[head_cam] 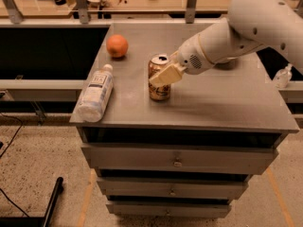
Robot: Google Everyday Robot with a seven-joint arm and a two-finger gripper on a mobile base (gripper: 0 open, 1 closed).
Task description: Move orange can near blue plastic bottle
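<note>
White robot arm [246, 27] reaches in from the right. Its gripper [161, 74] is clamped on the orange can [159, 91], w/ one tan finger across the can's front. Can is upright, long axis vertical, silver pull-tab top up, approx. mid-tabletop [227, 103]. Golden-orange metal w/ dark script. Blue plastic bottle [96, 94] lies on its side near the left edge, white cap toward the back.

My gripper [162, 75], centre frame, clasps the orange can [159, 91] atop a grey drawer cabinet [208, 159]; speckled floor [38, 160] lower left, wooden bench [137, 3] along the top.
</note>
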